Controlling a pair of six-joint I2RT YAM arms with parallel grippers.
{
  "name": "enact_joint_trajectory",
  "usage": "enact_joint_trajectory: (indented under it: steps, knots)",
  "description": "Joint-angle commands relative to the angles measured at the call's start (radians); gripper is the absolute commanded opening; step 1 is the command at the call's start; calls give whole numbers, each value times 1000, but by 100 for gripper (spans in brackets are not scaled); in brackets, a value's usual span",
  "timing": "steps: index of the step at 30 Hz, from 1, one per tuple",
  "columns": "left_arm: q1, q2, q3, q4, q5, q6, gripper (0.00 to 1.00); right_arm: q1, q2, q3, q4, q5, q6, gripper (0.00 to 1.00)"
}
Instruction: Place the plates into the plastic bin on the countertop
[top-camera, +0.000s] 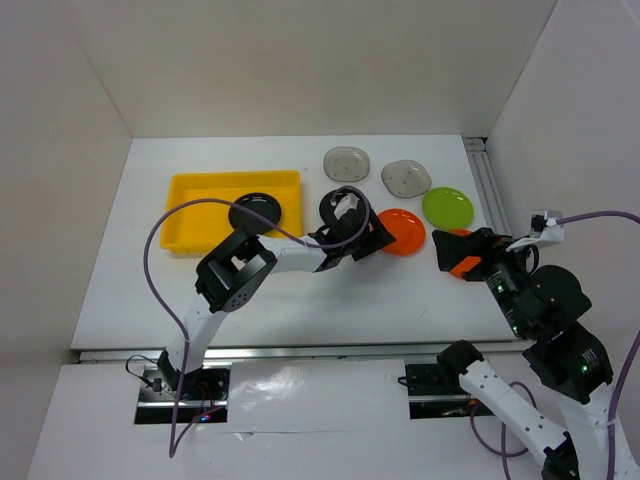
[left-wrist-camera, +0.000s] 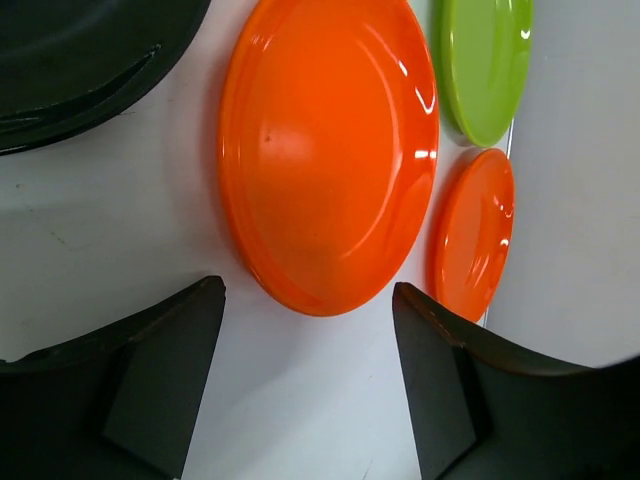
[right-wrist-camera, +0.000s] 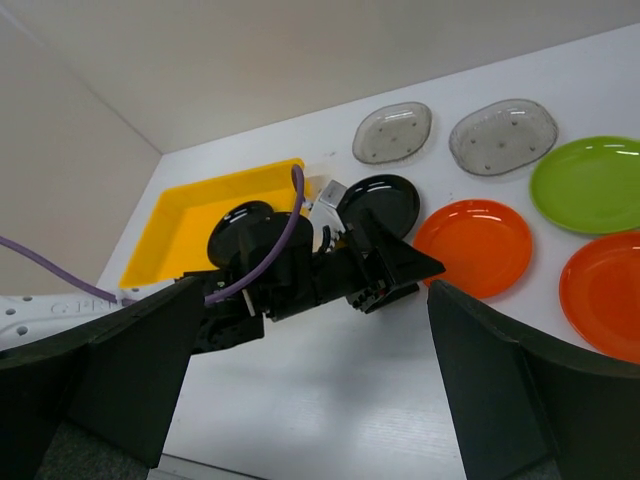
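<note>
Left gripper (left-wrist-camera: 308, 290) released, jaws spread at 6 o'clock of orange-red plate (left-wrist-camera: 330, 150) in wrist view; right gripper (right-wrist-camera: 312, 290) also released, at plate's 4 o'clock from above.

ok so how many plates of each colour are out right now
black plates: 2
orange plates: 2
grey plates: 2
green plate: 1
total: 7 in view
</note>
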Motion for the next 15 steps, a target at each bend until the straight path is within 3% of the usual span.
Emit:
enact_joint_trajectory:
  steps: [1,8,12,15]
  knots:
    - [-9,26,-2,-82,-69,-51,81,-1,-9,46,-48,21,2,100]
    - [-9,60,-2,-97,-93,-71,72,-1,-18,55,-48,21,-7,100]
    - [-9,87,30,-136,-102,-95,62,-1,-27,34,-58,1,2,100]
    - [-9,110,45,-154,-112,-117,62,-1,-27,25,-58,-8,2,100]
